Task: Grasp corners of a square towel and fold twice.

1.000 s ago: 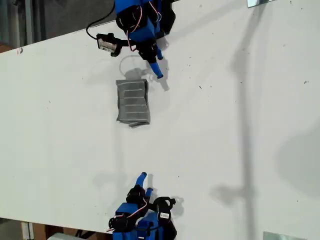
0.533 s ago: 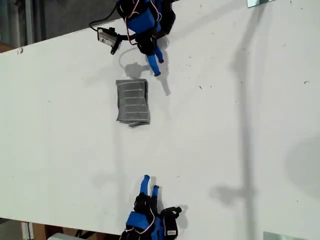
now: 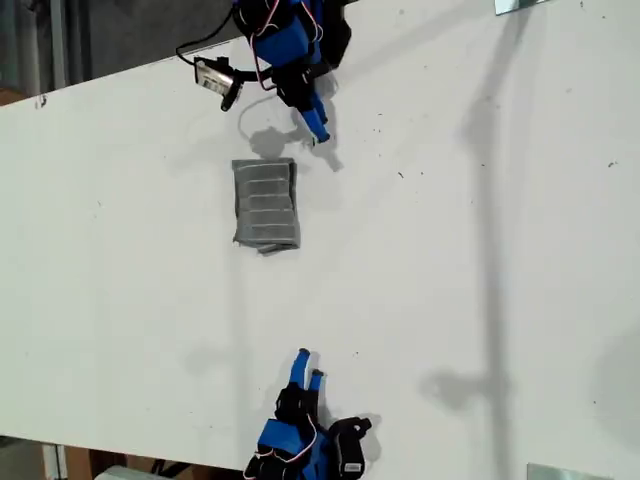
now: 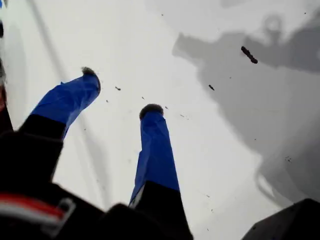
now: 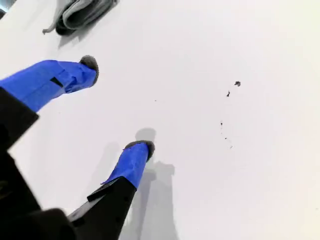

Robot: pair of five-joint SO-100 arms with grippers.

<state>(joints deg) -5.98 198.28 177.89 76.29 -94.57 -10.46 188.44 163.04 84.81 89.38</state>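
The towel (image 3: pixel 266 205) lies folded into a small rectangle on the white table (image 3: pixel 480 260). My first gripper (image 4: pixel 120 92) and second gripper (image 5: pixel 117 102) hover w/ jaws apart (both empty), clear of it.

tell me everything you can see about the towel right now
The towel is a dark grey soft cloth with thin pale stripes, lying folded into a compact upright rectangle on the white table, towards the top of the exterior view. Stacked layers show at its edge, and a small tip pokes out at its lower edge. The second wrist view catches its layered edge. Neither gripper touches it; only the table does.
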